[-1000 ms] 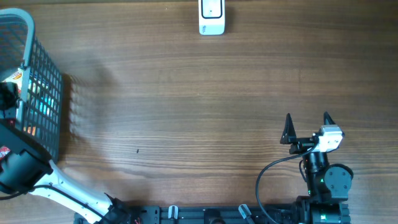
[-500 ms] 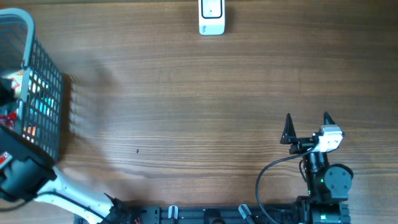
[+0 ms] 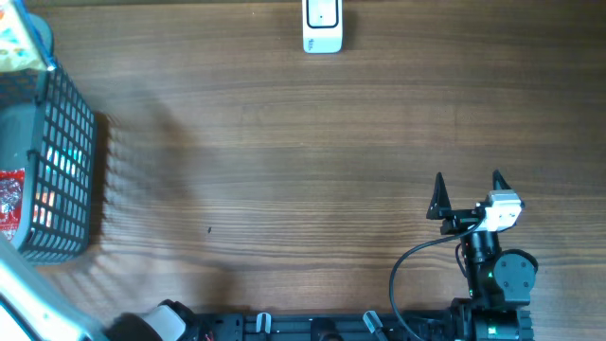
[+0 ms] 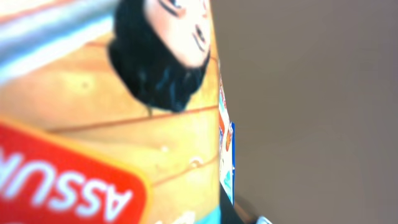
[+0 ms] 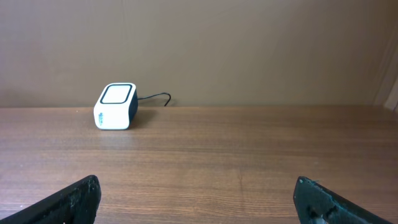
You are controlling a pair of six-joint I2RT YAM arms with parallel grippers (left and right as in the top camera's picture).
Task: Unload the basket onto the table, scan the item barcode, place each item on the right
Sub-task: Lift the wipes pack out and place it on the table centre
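Over basket, far corner: packet is lifted clear of the basket, half cut off by the overhead frame edge.
Change: a second ago the left arm was down in the basket with its claw part open. It has since closed and swung up, taking the packet with it.
Left claw: fully closed, judged clamped on the packet. Its fingers are hidden, because the packet fills about half of the left wrist view.
Meaning for task: pick looks done, scan not yet. Packet has to travel from the basket side to the scanner.
Scanner place: well apart from the basket, along the far edge of the worktop, with its cable trailing behind.
Right claw: spread wide and holding nothing, parked well apart from the basket on the near side, unchanged over the last second.
Left in basket: red pack against the wall, other contents unclear through the mesh.
Packet print: cartoon face with black hair on a yellow-orange ground. Red band carries white capitals "ASSUR", the rest cropped.
Barcode: not visible in any view.
Scanner marking: small mark on its front, too small to read.
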